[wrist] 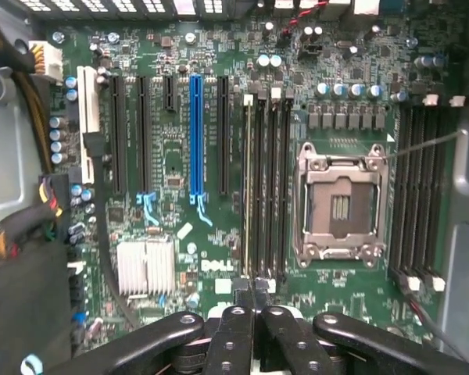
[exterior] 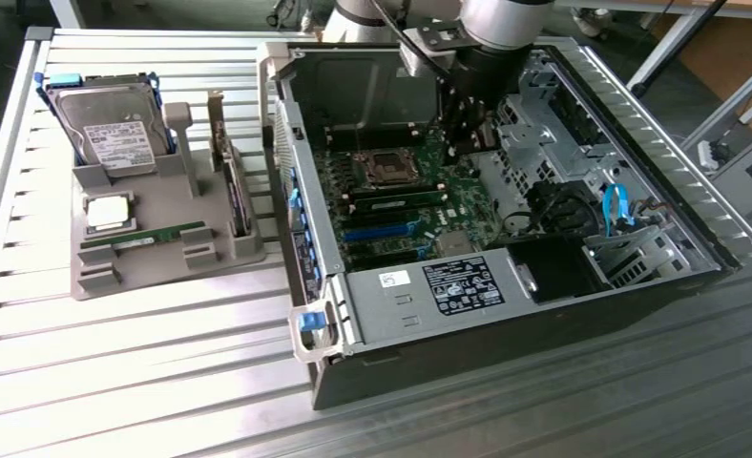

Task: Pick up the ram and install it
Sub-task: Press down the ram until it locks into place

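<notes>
Black and pressed flat together, my fingers (wrist: 252,306) are closed with nothing visible between them, hanging just above the four memory slots (wrist: 266,183) beside the empty processor socket (wrist: 340,205) inside the open computer case (exterior: 681,205). One ram (exterior: 389,200) stick already sits in a motherboard slot. A second ram stick (exterior: 140,239) lies well apart in the grey holder (exterior: 159,272) on the counter (exterior: 121,382), near one silver processor chip (exterior: 106,212) and one hard drive (exterior: 115,134).
</notes>
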You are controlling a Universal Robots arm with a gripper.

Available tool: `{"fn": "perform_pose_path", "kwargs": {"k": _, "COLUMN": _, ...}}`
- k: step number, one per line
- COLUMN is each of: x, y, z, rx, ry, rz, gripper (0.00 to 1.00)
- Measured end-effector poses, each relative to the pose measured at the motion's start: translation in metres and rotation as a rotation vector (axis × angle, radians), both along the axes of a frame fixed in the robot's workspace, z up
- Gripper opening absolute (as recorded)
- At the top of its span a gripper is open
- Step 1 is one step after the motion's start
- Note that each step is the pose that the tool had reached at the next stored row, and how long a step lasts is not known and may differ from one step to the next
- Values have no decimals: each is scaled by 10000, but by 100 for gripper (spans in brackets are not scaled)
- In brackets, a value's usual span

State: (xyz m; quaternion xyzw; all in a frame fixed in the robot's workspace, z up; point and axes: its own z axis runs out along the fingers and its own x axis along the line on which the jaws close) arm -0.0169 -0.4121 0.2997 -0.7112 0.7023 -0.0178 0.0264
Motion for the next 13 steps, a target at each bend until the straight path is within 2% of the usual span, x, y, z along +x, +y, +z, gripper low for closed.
{"fn": "perform_pose_path", "kwargs": {"k": 3, "x": 55, "y": 0, "z": 100, "rx": 48, "ry": 0, "rz": 1, "gripper": 9}}
{"fn": "perform_pose_path", "kwargs": {"k": 5, "x": 146, "y": 0, "z": 161, "rx": 118, "ry": 15, "rz": -1, "gripper": 9}}
{"fn": "perform_pose_path", "kwargs": {"k": 8, "x": 327, "y": 0, "z": 200, "rx": 187, "ry": 84, "rz": 0, "gripper": 9}}
{"fn": "perform_pose_path", "kwargs": {"k": 10, "x": 403, "y": 0, "z": 314, "rx": 197, "ry": 91, "rz": 0, "gripper": 9}}
{"fn": "perform_pose_path", "kwargs": {"k": 12, "x": 429, "y": 0, "z": 490, "rx": 207, "ry": 91, "rz": 0, "gripper": 9}}
{"fn": "perform_pose_path", "kwargs": {"k": 13, "x": 433, "y": 0, "z": 516, "rx": 213, "ry": 95, "rz": -1, "gripper": 9}}
